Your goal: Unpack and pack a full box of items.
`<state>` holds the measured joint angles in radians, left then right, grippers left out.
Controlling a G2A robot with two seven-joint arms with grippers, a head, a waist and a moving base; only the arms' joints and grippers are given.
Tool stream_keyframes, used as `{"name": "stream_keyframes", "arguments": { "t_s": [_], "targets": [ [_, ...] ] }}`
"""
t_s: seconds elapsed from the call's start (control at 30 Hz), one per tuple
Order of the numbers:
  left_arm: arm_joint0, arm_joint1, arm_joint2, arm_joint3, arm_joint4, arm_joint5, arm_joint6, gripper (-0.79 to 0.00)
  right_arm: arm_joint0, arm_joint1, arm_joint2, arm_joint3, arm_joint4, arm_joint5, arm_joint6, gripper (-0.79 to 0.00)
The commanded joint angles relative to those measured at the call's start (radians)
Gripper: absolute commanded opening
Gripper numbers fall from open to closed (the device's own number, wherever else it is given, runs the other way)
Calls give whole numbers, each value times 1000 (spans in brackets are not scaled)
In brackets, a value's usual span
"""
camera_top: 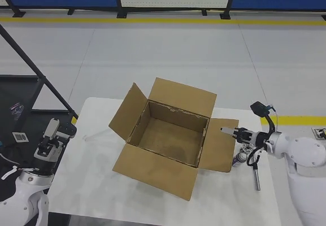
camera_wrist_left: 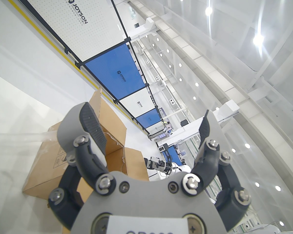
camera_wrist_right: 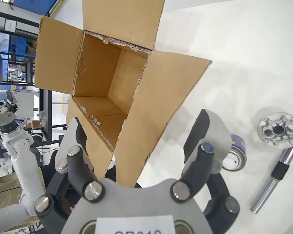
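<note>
The open brown cardboard box (camera_top: pixel 165 138) sits mid-counter (camera_top: pixel 95 186) with its inside bare. It looks light, and since its flaps would likely bend, the stiffer walls seem the safer hold. Just beside its right flap lie a small metal can (camera_wrist_right: pixel 234 158), a ribbed silver hub (camera_wrist_right: pixel 279 130) and a chrome rod (camera_wrist_right: pixel 273 174), all probably hard and slippery, so pinch each across its body. The right gripper (camera_wrist_right: pixel 140 122) hangs released over that flap, and the left gripper (camera_wrist_left: pixel 146 112), also released, is well apart at the counter's left edge.
</note>
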<state>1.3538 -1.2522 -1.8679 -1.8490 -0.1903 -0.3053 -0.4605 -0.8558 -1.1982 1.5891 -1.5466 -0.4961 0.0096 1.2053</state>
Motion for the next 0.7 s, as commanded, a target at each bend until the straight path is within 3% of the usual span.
{"name": "stream_keyframes", "arguments": {
  "t_s": [0.0,0.37,0.67],
  "targets": [
    [0,0,0,0,0,0,0,0,14,0,-29,6,-13,10,-3,0],
    [0,0,0,0,0,0,0,0,79,-3,-189,12,-157,82,-63,0],
    [0,0,0,0,0,0,0,0,158,0,-236,95,-135,-6,-50,0]
  ]
}}
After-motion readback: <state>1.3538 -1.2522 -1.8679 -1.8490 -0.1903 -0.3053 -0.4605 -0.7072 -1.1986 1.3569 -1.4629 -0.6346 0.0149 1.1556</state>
